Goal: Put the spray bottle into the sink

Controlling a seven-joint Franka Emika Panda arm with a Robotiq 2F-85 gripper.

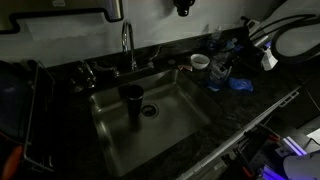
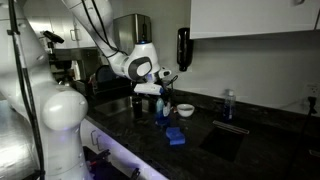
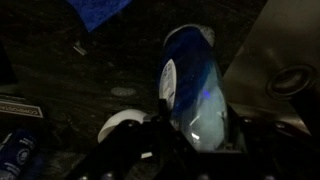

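Here the grasp step is complete or nearly so, and the carry has not begun. In the wrist view the pincer [image 3: 197, 122] appears closed on the spray bottle [image 3: 192, 80], whose clear bluish body fills the gap between the dark fingers. In an exterior view the same bottle [image 2: 163, 107] hangs below the pincer [image 2: 163, 96] at centre frame, just beside the white bowl [image 2: 185, 109] and over the bench [image 2: 140, 135], not over the basin.

The sink [image 1: 175, 125] occupies the centre of an exterior view, with the tap [image 1: 127, 45] behind it and a dark tumbler [image 1: 132, 100] standing inside near the drain. The bottle is well apart from it, at the upper right, close to the blue cloth [image 1: 240, 85].

By judgement, the next move calls for a lift clear of the bowl, a traverse toward frame centre, and a lowering into bare basin floor away from the tumbler and tap.

It cannot be told whether the bottle's base touches the bench or has left it. The finger contacts are lost in shadow, the spray head is hidden inside the pincer, and all views are dim. The grey panel at the right edge of the wrist view is probably the basin.
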